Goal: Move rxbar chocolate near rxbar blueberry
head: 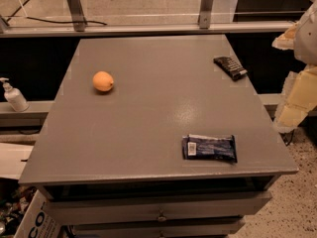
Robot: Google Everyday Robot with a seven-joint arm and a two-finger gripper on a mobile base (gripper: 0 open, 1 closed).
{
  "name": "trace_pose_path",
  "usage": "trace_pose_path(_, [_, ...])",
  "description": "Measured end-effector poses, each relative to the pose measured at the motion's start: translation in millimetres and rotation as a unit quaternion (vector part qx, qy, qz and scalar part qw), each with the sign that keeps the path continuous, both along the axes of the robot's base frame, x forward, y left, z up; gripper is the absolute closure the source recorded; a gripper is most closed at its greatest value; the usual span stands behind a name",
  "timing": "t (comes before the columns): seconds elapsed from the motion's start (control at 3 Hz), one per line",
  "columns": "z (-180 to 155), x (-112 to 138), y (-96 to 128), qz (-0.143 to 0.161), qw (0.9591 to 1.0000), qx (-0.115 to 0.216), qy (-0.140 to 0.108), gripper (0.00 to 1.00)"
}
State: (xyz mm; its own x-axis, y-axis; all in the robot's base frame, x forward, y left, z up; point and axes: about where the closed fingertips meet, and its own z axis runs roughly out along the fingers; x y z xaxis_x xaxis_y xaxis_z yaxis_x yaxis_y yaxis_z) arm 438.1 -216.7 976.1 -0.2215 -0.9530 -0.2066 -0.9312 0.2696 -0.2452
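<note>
The rxbar chocolate is a small dark bar with pale lettering, lying at an angle near the table's far right edge. The rxbar blueberry is a dark-blue bar with a white patch at its left end, lying flat near the front right of the table. The two bars are well apart. My gripper shows as pale cream parts at the right edge of the view, off the table's right side and partly cut off. It touches neither bar.
An orange sits on the left part of the grey table. A white pump bottle stands on a ledge to the left. A metal rail runs behind the table. Drawers are below the front edge.
</note>
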Motion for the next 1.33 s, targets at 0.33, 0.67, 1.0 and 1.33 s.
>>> trace_pose_path(0.33, [0.0,0.0,0.0,0.0,1.0,0.0,0.0,0.0])
trace_pose_path(0.67, [-3.2,7.8,2.0,0.021,0.9997,0.0,-0.014,0.0])
trace_pose_path(1.0, [-14.6,32.7,5.3,0.047,0.9985,-0.008,-0.027,0.0])
trace_pose_path(1.33, [-30.5,64.1,0.2,0.052,0.998,-0.019,-0.029,0.0])
